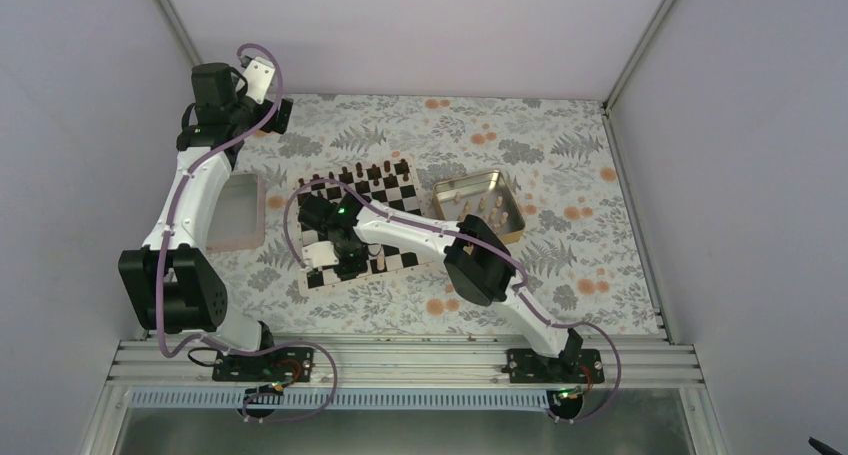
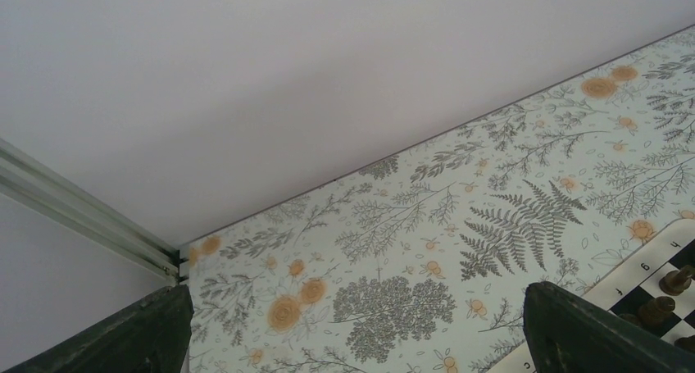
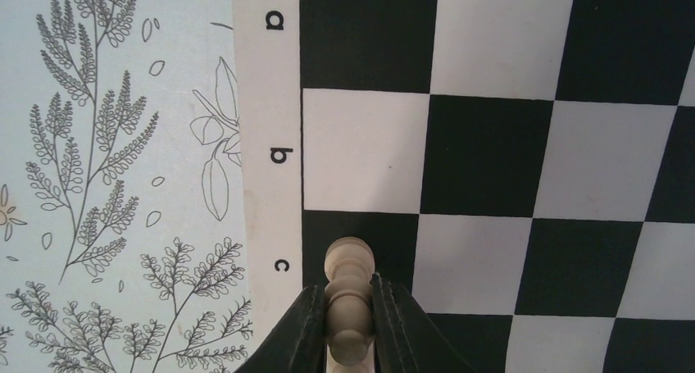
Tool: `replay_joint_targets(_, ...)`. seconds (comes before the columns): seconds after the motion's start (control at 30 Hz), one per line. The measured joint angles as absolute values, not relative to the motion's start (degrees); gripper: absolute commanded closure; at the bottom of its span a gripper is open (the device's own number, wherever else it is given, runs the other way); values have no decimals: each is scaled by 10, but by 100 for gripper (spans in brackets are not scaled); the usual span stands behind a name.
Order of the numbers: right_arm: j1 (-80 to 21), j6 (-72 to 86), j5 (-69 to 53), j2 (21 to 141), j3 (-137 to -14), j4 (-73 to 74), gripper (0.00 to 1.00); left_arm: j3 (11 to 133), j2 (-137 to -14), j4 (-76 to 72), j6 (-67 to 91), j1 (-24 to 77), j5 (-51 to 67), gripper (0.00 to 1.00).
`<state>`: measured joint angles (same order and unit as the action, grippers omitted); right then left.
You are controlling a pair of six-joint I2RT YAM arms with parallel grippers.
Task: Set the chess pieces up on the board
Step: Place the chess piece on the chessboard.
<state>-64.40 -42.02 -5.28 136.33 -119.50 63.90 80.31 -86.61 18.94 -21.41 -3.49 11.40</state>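
Observation:
My right gripper (image 3: 348, 307) is shut on a light tan chess piece (image 3: 348, 295), with a finger (image 3: 307, 328) on each side of its waist. The piece's far end lies over the black square beside the letter c at the board's (image 3: 483, 156) cream border. From above, this gripper (image 1: 345, 263) sits low over the near-left part of the board (image 1: 400, 190). A tan piece (image 1: 380, 259) stands on the board just right of it. My left gripper (image 2: 361, 340) is open and holds nothing, raised at the far left (image 1: 282, 115), off the board.
Dark brown pieces (image 1: 360, 172) line the board's far edge and show in the left wrist view (image 2: 676, 281). A gold tin tray (image 1: 505, 200) holding tan pieces stands right of the board. A pale tray (image 1: 240, 213) lies left of it, by the left arm.

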Motion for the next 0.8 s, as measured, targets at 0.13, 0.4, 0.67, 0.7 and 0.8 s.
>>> replay_joint_targets(0.13,-644,-420,-53,1364,-1195,639,79,803,-866,189,-214,-35,116,0)
replay_joint_targets(0.4,-644,-418,-50,1364,-1195,633,63,803,-866,189,-214,-35,117,0)
replay_joint_targets(0.67,-641,-417,-50,1364,-1201,630,63,803,-866,189,-214,-35,118,0)
replay_joint_targets(0.7,-640,-417,-49,1363,-1203,630,63,803,-866,189,-214,-35,119,0)
replay_joint_targets(0.8,-632,-417,-47,1355,-1206,632,63,803,-866,189,-214,-35,121,0)
